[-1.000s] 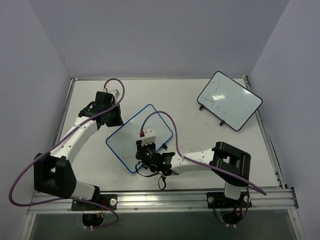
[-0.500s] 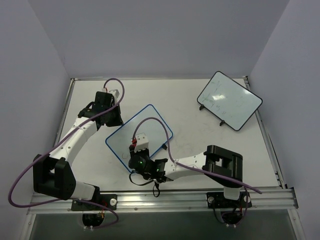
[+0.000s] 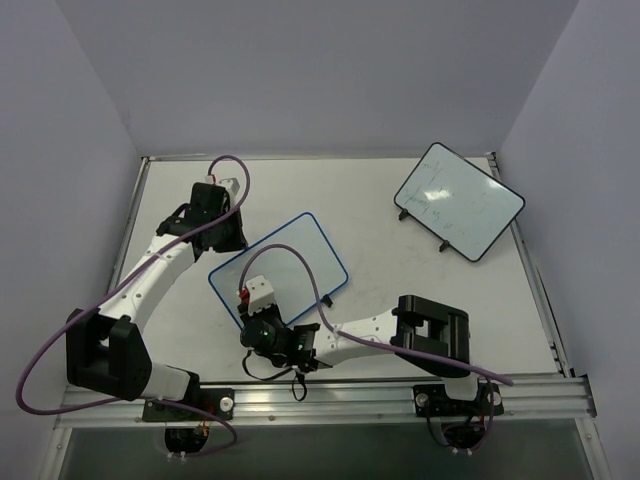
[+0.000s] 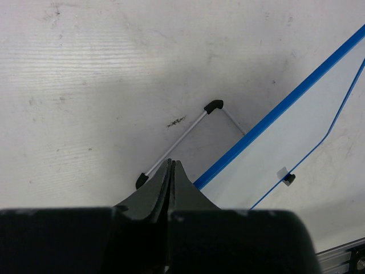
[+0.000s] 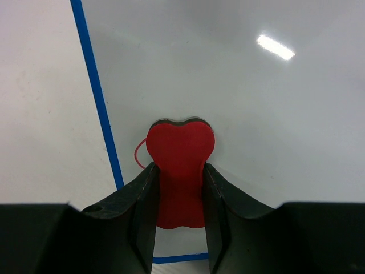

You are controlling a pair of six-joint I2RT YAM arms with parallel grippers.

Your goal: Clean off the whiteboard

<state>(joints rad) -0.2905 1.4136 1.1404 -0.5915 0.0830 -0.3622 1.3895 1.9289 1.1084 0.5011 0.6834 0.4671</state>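
The blue-framed whiteboard (image 3: 285,262) lies tilted in the middle of the table. In the right wrist view its white face (image 5: 239,85) fills most of the frame, with the blue frame (image 5: 94,91) at the left. My right gripper (image 5: 179,194) is shut on a red eraser (image 5: 180,171), pressed flat on the board near its left corner. A short red line (image 5: 138,154) shows beside the eraser. My left gripper (image 4: 171,171) is shut and empty at the board's far left edge (image 4: 285,105), above its wire stand (image 4: 177,140) with black feet.
A black-framed whiteboard (image 3: 458,200) with faint marks stands at the back right of the table. Purple cables loop over both arms. A metal rail (image 3: 330,395) runs along the near edge of the table.
My right gripper has slid the eraser left and toward the near corner of the board. The board has turned slightly. The left arm has stayed in place.
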